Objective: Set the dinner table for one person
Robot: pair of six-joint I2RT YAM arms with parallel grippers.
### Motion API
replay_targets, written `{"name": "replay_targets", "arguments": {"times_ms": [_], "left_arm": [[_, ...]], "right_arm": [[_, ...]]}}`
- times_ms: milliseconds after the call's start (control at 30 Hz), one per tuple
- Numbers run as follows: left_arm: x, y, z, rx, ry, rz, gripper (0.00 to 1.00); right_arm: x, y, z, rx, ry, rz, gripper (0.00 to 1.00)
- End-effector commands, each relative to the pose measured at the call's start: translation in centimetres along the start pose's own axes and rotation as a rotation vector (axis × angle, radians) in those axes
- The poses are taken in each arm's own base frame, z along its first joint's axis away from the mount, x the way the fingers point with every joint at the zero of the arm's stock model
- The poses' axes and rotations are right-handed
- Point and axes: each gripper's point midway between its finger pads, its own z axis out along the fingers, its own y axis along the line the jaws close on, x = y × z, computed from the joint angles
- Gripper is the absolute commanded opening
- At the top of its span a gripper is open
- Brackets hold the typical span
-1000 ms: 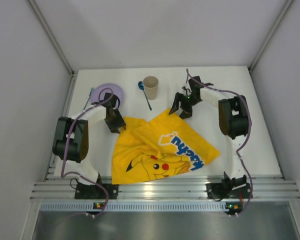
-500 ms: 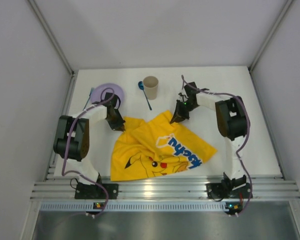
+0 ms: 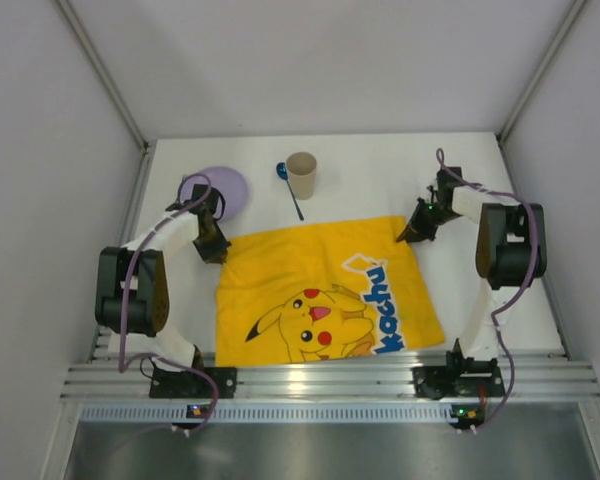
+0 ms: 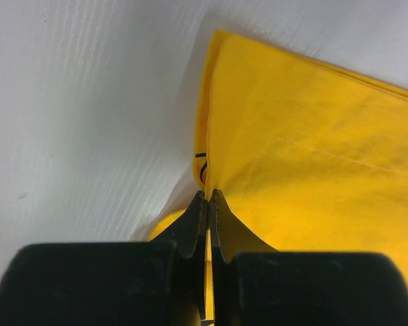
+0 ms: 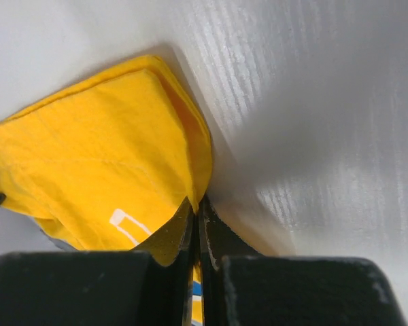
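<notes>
On the white dinner table (image 3: 480,180) the yellow Pikachu-print cloth mat (image 3: 320,290) lies spread nearly flat in the middle. My left gripper (image 3: 216,250) (image 4: 208,193) is shut on the mat's far left corner. My right gripper (image 3: 410,233) (image 5: 196,202) is shut on its far right corner, where the cloth (image 5: 102,156) bunches a little. A lilac plate (image 3: 220,188), a beige cup (image 3: 301,174) and a blue spoon (image 3: 289,190) sit along the far side of the table, beyond the mat.
White walls enclose the table on three sides. The aluminium rail (image 3: 330,380) with both arm bases runs along the near edge. The left arm's forearm reaches close beside the plate.
Both grippers closed on the mat's far corners and pulled apart, left to the left and right to the right. The crumpled, folded mat is now stretched out flat.
</notes>
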Motion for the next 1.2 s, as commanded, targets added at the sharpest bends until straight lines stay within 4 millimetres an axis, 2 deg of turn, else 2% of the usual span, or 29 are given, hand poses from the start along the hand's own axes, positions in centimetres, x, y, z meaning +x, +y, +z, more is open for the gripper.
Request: {"name": "replay_targets", "arguments": {"times_ms": [0, 133, 200, 233, 300, 333, 433, 467, 667, 833, 867, 933, 967, 1000, 1067, 1100, 1167], "left_arm": [[-0.6, 0.1, -0.9, -0.004, -0.026, 0.006, 0.0], [-2.6, -1.1, -1.1, 0.008, -0.058, 0.015, 0.0], [-3.2, -1.6, -0.6, 0.003, -0.054, 0.023, 0.0], [-4.3, -2.2, -1.1, 0.01, -0.072, 0.025, 0.0], [-4.8, -2.5, -0.4, -0.009, -0.063, 0.035, 0.0], [-5.7, -3.1, -0.6, -0.002, -0.08, 0.034, 0.0], [-6.4, -3.4, -0.2, -0.018, -0.074, 0.036, 0.0], [-6.4, -3.4, 0.0, -0.024, -0.066, 0.035, 0.0], [-6.1, -3.3, 0.4, -0.037, -0.048, 0.027, 0.0], [-5.6, -2.7, 0.3, -0.057, -0.041, 0.029, 0.02], [-5.5, -2.6, 0.3, -0.06, -0.041, 0.025, 0.06], [-5.6, -2.7, -0.2, -0.053, -0.049, 0.021, 0.16], [-5.8, -2.7, -0.5, -0.048, -0.057, 0.018, 0.32], [-6.2, -2.9, -1.2, -0.043, -0.077, 0.005, 0.41], [-6.6, -2.4, -1.9, -0.072, -0.088, -0.013, 0.64], [-7.2, -2.7, -2.7, -0.062, -0.108, -0.03, 0.68], [-8.0, -3.3, -4.2, -0.038, -0.135, -0.049, 0.77]], "right_arm": [[-0.8, 1.3, -0.2, -0.023, -0.033, -0.059, 0.0], [-1.2, 1.2, -0.2, -0.005, -0.041, -0.055, 0.0], [-1.6, 0.4, -0.4, 0.052, -0.055, -0.045, 0.0], [-1.7, 0.2, -0.6, 0.078, -0.062, -0.038, 0.0], [-1.9, -1.0, -1.0, 0.152, -0.081, -0.017, 0.0], [-1.9, -1.3, -1.1, 0.17, -0.089, -0.003, 0.0], [-2.1, -1.8, -1.3, 0.201, -0.105, 0.017, 0.0], [-2.9, -2.4, -1.9, 0.2, -0.121, 0.046, 0.0], [-4.0, -1.5, -1.7, 0.179, -0.113, 0.042, 0.0], [-4.8, -1.6, -1.5, 0.19, -0.098, -0.013, 0.0], [-4.8, -1.4, -1.4, 0.18, -0.088, -0.019, 0.03], [-4.4, -1.7, -1.2, 0.193, -0.061, -0.016, 0.2], [-4.0, -2.1, -1.2, 0.212, -0.044, -0.007, 0.29], [-3.7, -2.5, -1.2, 0.227, -0.039, 0.006, 0.44], [-3.0, -3.5, -1.2, 0.269, -0.029, 0.019, 0.54], [-3.0, -3.5, -1.7, 0.277, -0.042, 0.021, 0.61], [-2.9, -3.6, -2.6, 0.298, -0.069, 0.019, 0.68]]}}
